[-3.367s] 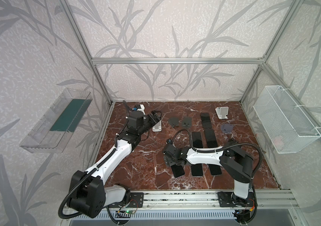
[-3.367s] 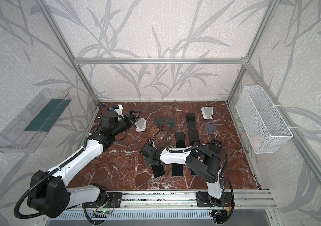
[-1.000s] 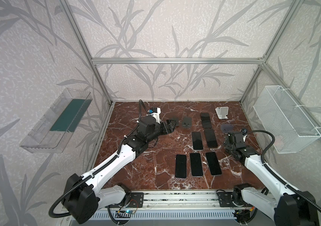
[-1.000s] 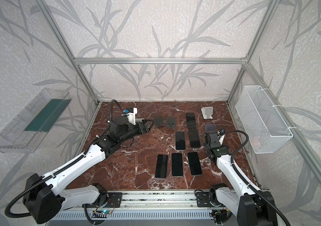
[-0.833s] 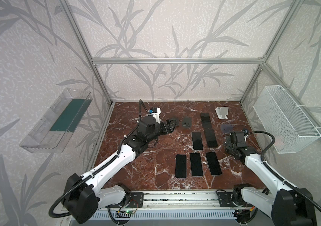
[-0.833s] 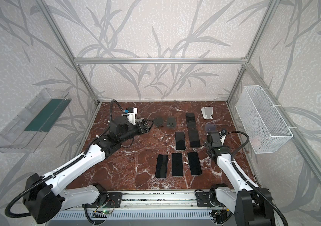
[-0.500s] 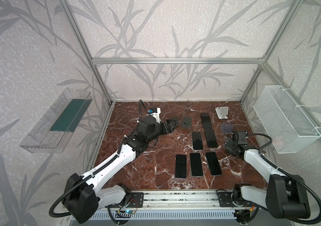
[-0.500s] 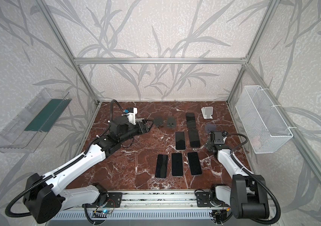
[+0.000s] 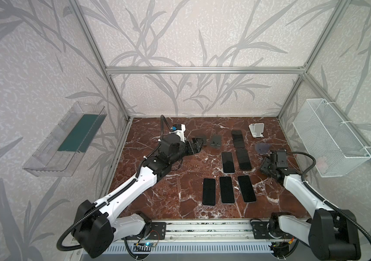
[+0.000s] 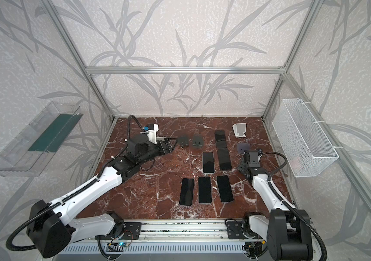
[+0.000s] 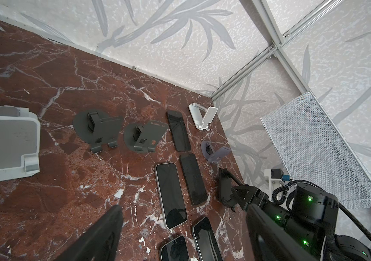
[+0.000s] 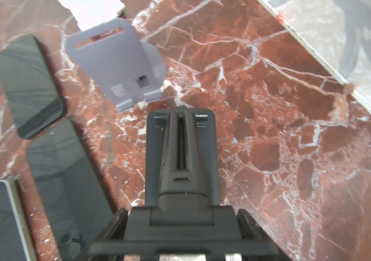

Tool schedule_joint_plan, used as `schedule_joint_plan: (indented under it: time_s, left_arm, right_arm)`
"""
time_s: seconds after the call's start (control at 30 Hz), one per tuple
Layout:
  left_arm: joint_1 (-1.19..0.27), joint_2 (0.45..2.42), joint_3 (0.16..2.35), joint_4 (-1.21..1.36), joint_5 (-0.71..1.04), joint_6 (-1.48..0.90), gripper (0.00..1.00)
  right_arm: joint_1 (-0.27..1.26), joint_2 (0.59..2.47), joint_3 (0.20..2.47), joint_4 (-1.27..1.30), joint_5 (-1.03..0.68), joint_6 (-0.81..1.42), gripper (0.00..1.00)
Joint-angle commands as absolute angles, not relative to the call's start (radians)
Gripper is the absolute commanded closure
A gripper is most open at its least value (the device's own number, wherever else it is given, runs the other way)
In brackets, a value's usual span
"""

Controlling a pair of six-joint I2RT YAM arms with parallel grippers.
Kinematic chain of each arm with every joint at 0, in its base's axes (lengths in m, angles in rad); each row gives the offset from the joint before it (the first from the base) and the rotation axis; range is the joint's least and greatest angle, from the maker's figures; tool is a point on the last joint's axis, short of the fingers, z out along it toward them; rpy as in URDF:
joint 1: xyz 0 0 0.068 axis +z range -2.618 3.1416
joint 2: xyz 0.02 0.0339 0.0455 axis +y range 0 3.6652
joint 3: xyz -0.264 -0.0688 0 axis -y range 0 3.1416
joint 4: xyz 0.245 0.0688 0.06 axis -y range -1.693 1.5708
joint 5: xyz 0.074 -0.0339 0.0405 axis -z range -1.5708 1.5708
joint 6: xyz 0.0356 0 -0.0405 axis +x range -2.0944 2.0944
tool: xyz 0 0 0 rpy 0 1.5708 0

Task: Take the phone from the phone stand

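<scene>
**Every phone in sight is off the stands; little seems left to do**

Read the marble table point(image 9: 180, 180) as a clock face in a top view, with twelve at the back wall. Nearest, at six, a row of three phones point(image 9: 226, 189) lies flat, side by side. Just past centre, toward one, a pale-edged phone point(image 9: 228, 162) and a dark phone point(image 9: 243, 158) also lie flat.

At three the right gripper point(image 12: 181, 114) is low at a black phone stand. Its fingers point(image 12: 171, 146) are apart, with the stand between them. A dark plate point(image 12: 209, 158) with two small lips shows right behind them, and it is part of the stand. Beyond, at two, a lilac stand point(image 9: 261, 148) is empty.

At eleven the left gripper point(image 10: 170, 144) hovers, its fingers point(image 11: 105, 232) well apart with nothing between them. Just beside it, at twelve, one dark grey stand point(image 11: 103, 126) and its twin point(image 11: 148, 135) are bare. A large white stand point(image 11: 6, 144), seen only from the left wrist, is bare too.

Farthest, a sixth phone point(image 9: 238, 137) lies flat at one, and a small white stand point(image 9: 257, 130) by the back wall holds nothing.

With no phone on any visible stand, the removal looks done. Which of the six was the task's phone cannot be told. Probably more than drawing the arms back remains
</scene>
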State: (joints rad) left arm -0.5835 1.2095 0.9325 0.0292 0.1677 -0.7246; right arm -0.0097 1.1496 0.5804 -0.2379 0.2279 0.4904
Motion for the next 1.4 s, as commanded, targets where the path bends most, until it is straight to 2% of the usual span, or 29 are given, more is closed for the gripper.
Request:
schedule_joint_plan:
  time_s: [0.0,0.07,0.23,0.37,0.57,0.73,0.93,1.2,1.37]
  left_arm:
    - [-0.585,1.206,0.966,0.02,0.147,-0.707,0.14]
    - [-0.584,1.199,0.968,0.019,0.146,-0.703,0.14]
    - [-0.571,1.172,0.963,0.012,0.102,-0.686,0.14]
    - [-0.557,1.167,0.956,0.009,0.071,-0.676,0.13]
    - [-0.521,1.18,0.956,0.0,0.055,-0.689,0.13]
    - [-0.494,1.179,0.952,0.003,0.057,-0.704,0.13]
    - [-0.478,1.18,0.951,0.012,0.085,-0.727,0.13]
    - [-0.459,1.183,0.948,0.029,0.117,-0.752,0.13]
    - [-0.454,1.187,0.95,0.027,0.12,-0.754,0.13]
  right_arm:
    - [0.007,1.104,0.609,-0.234,0.19,0.462,0.42]
    - [0.066,1.075,0.64,-0.262,0.202,0.467,0.42]
    - [0.39,1.094,0.754,-0.292,0.331,0.508,0.42]
    - [0.606,1.278,0.847,-0.197,0.351,0.559,0.42]
    - [0.785,1.591,1.053,-0.107,0.43,0.576,0.42]
    - [0.845,1.793,1.196,-0.107,0.476,0.579,0.41]
    - [0.867,1.917,1.287,-0.18,0.498,0.631,0.39]
    - [0.873,1.934,1.287,-0.178,0.457,0.666,0.35]
    - [0.873,1.918,1.312,-0.221,0.421,0.671,0.25]
